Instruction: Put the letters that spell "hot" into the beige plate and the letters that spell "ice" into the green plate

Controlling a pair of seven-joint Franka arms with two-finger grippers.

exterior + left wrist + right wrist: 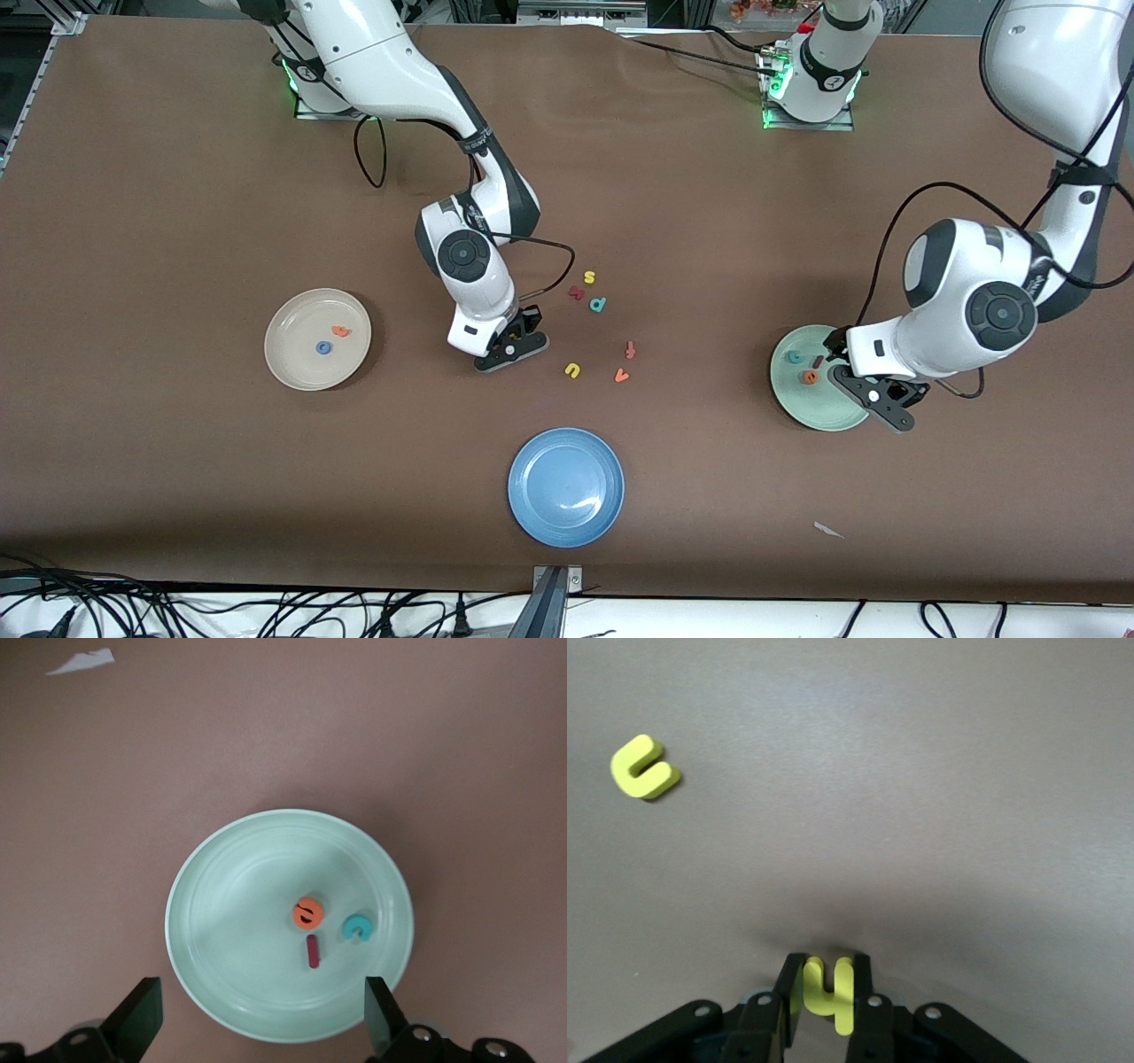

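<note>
Nearest the front camera, a round shallow blue plate (566,486) sits empty, with a small pale scrap (828,530) on the brown table (177,195) toward the left arm's end. Next, the round shallow pale mint-green plate (819,412) at the left arm's end holds three tiny foam letters: a teal c (357,927), an orange e (307,912) and a thin dark red bar i (313,951), lying close together but apart. The left gripper (261,1019) hangs over this plate with fingers spread wide and nothing between them. At the right arm's end, the round shallow cream-beige plate (317,338) holds a blue ring-shaped o (323,347) and an orange t (340,331), just beside each other. Mid-table, the right gripper (827,985) is down at the table surface, fingers pinched on a small yellow foam h (829,989). Near it lie a yellow foam u (572,370) and an orange-red v (622,376); slightly farther, an orange-red f (631,350). Farther still is a cluster: a teal d (598,304), a chunky dark red letter (577,291) and, farthest, a yellow s (589,277).
</note>
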